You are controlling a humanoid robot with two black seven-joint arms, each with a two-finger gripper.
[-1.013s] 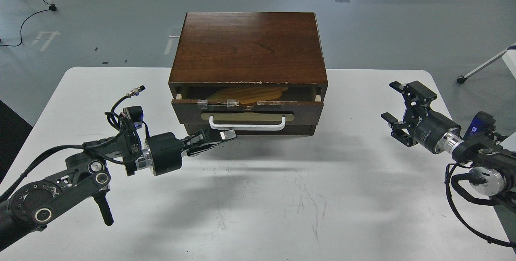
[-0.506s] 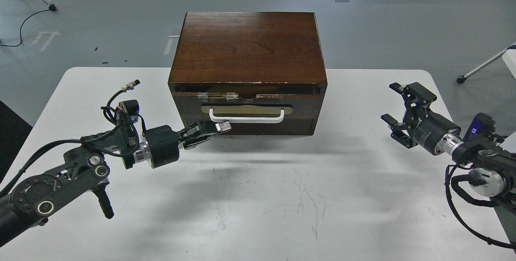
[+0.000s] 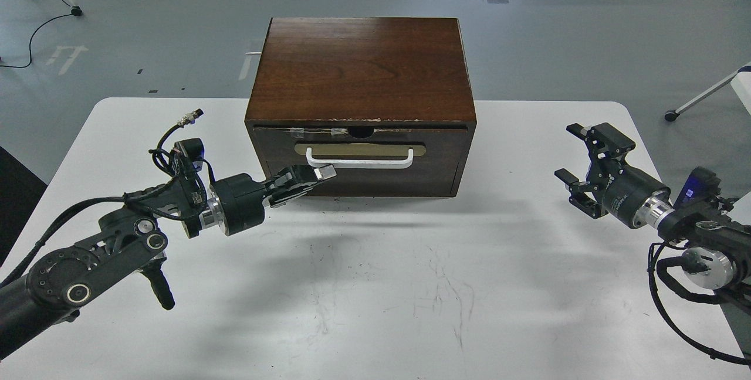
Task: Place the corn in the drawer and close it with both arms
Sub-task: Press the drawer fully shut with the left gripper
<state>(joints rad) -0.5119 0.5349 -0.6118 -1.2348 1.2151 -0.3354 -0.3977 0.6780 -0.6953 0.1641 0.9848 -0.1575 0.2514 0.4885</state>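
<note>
The dark brown drawer [image 3: 440,154] with its white bar handle [image 3: 359,163] sits pushed into the wooden cabinet [image 3: 361,69], its front flush with the cabinet face. The corn is hidden from view. My left gripper [image 3: 324,173] is shut, with nothing between the fingers, and its tips press against the drawer front just under the handle's left end. My right gripper [image 3: 572,154] is open and empty, above the table well to the right of the cabinet.
The cabinet stands at the back middle of the white table [image 3: 375,274]. Grey floor lies beyond, with a floor cable [image 3: 35,28] at far left and a caster leg [image 3: 704,95] at far right.
The drawer has slid from partly open, with the corn showing inside, to shut. My left gripper moved forward with the drawer front. The right gripper stayed almost still.
</note>
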